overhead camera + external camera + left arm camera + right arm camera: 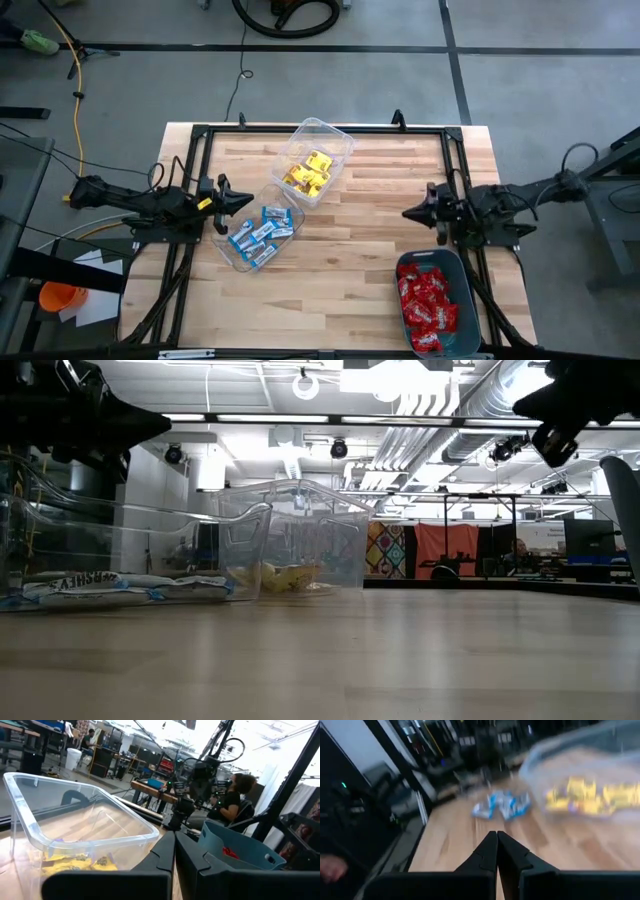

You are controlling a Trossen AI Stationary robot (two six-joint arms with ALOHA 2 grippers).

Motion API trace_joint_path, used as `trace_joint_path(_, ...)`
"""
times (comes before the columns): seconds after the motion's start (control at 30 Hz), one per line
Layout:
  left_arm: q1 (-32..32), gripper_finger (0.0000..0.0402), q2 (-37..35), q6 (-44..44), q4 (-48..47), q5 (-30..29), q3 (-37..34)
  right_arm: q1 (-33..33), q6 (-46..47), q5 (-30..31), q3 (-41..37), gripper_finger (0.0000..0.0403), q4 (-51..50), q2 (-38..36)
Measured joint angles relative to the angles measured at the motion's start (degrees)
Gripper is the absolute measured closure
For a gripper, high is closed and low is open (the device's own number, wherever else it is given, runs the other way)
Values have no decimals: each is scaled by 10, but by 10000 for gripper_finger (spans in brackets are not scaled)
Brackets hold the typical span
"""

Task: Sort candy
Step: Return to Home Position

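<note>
Pale wooden desk (pixel 350 270) carries everything. At its left edge the left pincer (pixel 248 199) hangs with fingers pressed together, holding nothing. Just beside it a clear tub (pixel 222 243) holds the blue-and-white candy (pixel 262 232); a second tub (pixel 325 125), farther back, holds the yellow candy (pixel 308 172). At the right edge the right pincer (pixel 405 212) is likewise closed and holds nothing. Near it, the teal bin (pixel 470 300) holds the red candy (pixel 428 302).

Grey concrete floor (pixel 560 100), yellow cable (pixel 76 120), orange bucket (pixel 60 297), bright ceiling lights (pixel 400 422), silver ducts (pixel 475 392)
</note>
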Motion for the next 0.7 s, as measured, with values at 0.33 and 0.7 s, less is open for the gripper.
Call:
trace_joint_path(0.33,0,401,0,0,0,0,0,-99,-86,-112,-132,403,133,-131)
trace_joint_path(0.7,0,401,0,0,0,-1,0,-101,-207,-118,-187,403,133,-193)
